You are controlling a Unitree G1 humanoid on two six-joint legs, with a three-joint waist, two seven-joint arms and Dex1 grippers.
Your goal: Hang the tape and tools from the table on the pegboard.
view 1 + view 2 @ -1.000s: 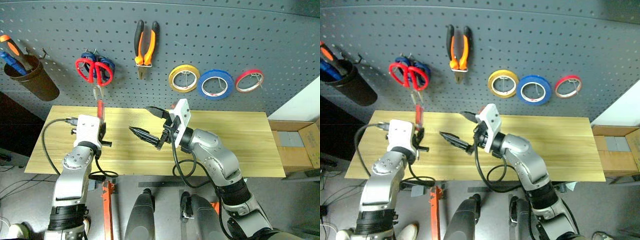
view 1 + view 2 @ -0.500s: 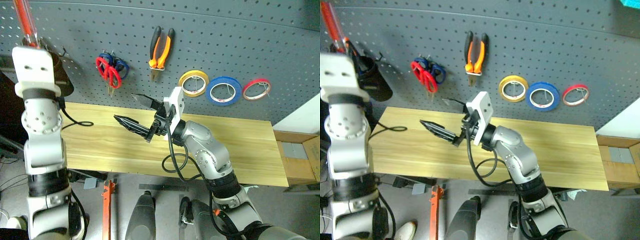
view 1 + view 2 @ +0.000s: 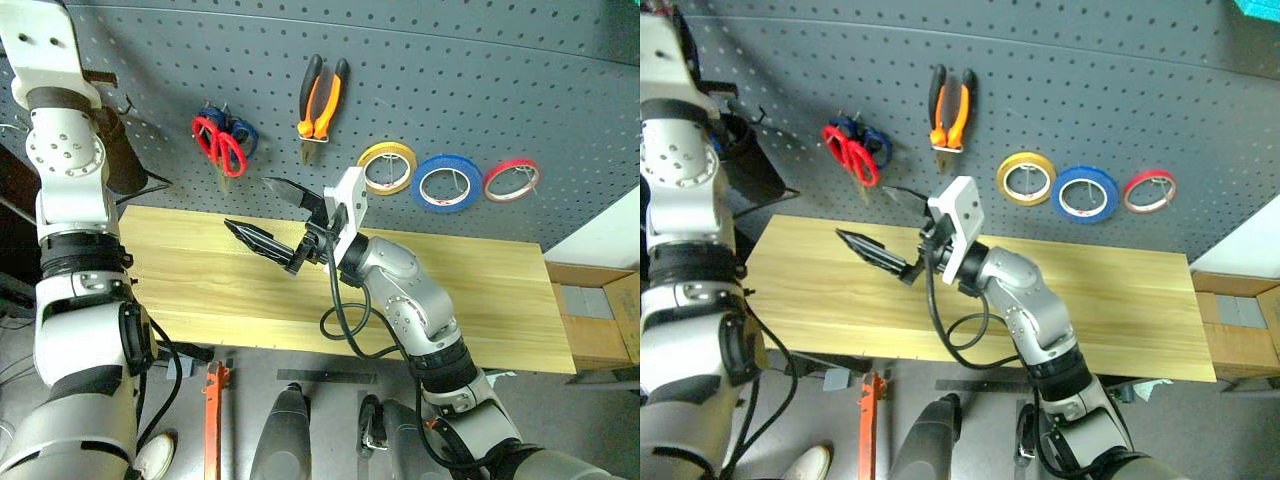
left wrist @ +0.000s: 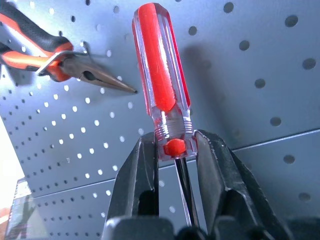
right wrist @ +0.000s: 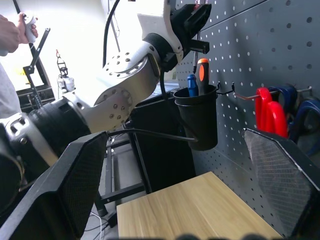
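The left arm is raised high at the far left of the pegboard (image 3: 500,60), its left gripper (image 4: 172,150) clamped on the red-handled screwdriver (image 4: 162,85) just below the handle; the handle points up, away from the gripper, close to the board. The right gripper (image 3: 268,215) hovers over the table (image 3: 480,300), fingers wide apart, pointing left.

Red-handled screwdriver (image 4: 162,100) stood upright, clamped at its collar. Red-handled scissors (image 3: 218,143), orange-black pliers (image 3: 321,96) and blue tape (image 3: 445,182) hung on grey pegboard (image 3: 480,80). Wood-grain table (image 3: 470,300) lay below.
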